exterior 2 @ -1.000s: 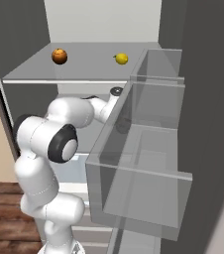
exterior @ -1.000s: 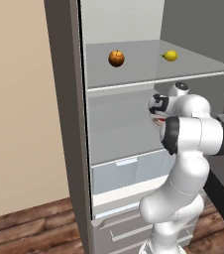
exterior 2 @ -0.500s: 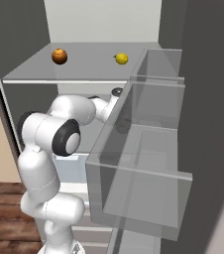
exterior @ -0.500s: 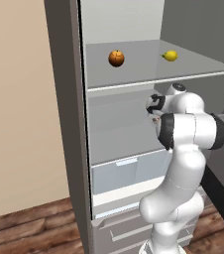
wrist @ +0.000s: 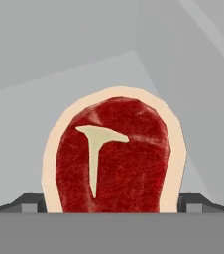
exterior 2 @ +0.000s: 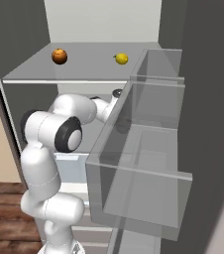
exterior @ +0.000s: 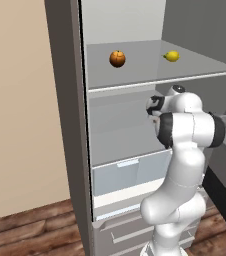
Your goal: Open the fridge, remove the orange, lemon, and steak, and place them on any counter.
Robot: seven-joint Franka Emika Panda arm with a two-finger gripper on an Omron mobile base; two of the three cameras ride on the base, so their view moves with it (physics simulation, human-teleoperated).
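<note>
Pale grey interior of the open fridge (exterior: 65, 125): orange (exterior: 117, 58) left and lemon (exterior: 172, 56) right on the upper shelf (exterior: 150, 80), well apart. Gripper (wrist: 112, 201) reaches under that shelf, hidden by arm and door bins (exterior 2: 139, 163); jaws spread wide, tips flanking the steak (wrist: 115, 158), contact unclear.

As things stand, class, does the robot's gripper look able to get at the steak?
Probably yes. In the hand view the steak lies flat right ahead, between the two fingertips of the open gripper, with nothing between them. The fridge stands open, so the way looks free.
</note>
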